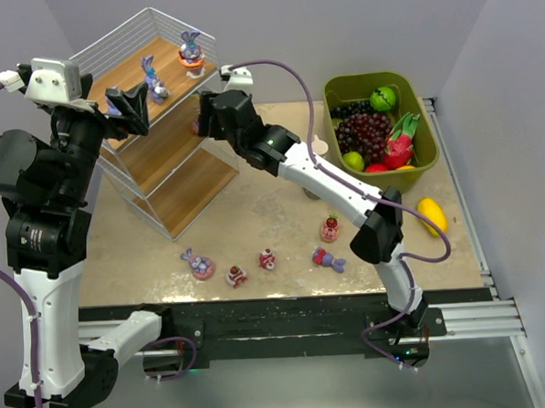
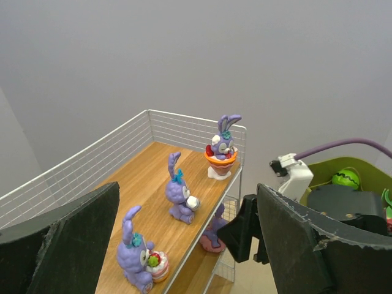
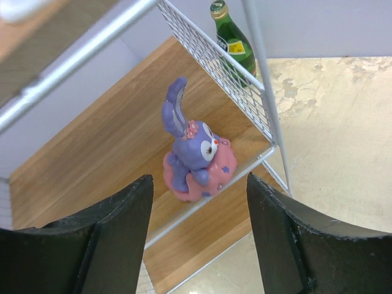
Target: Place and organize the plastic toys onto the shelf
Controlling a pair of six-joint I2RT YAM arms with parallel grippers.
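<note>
Shelf [image 1: 190, 195] stands slanted on the table [image 1: 273, 213], three wooden boards in white wire.

Top board holds three bunnies in a row along the front edge. The cup bunny [image 2: 222, 150] is at the far corner, upright in an orange cup. The plain bunny [image 2: 179, 195] is mid-row. The cake bunny [image 2: 139, 256] is at the near end, with a small red-and-white piece against its front.

Left gripper [image 1: 128, 106] hovers over the near end of the shelf's top board. Its fingers [image 2: 67, 245] are spread wide and released, with nothing between them.

Right gripper [image 1: 198, 124] sits at the shelf's right side, below the top board. Its fingers [image 3: 116, 233] are parted and flank the base bunny [image 3: 196, 159] with a gap on each side, so there is no grasp. That bunny stands upright on a pink base at the front edge by the corner post, probably on the middle board, though the wrist view is tight.

On the table nearer than the shelf, and well apart from it, lie five loose toys:
- flat bunny [image 1: 199, 264]
- left cake [image 1: 236, 275]
- mid cake [image 1: 267, 258]
- small bunny [image 1: 328, 259]
- right cake [image 1: 330, 228]

Their details are too small to read.

Bin [image 1: 394, 177] of fruit sits well right of the shelf, with a lemon [image 1: 431, 216] beside it. A green bottle [image 3: 233, 40] shows beyond the shelf's wire side.
</note>
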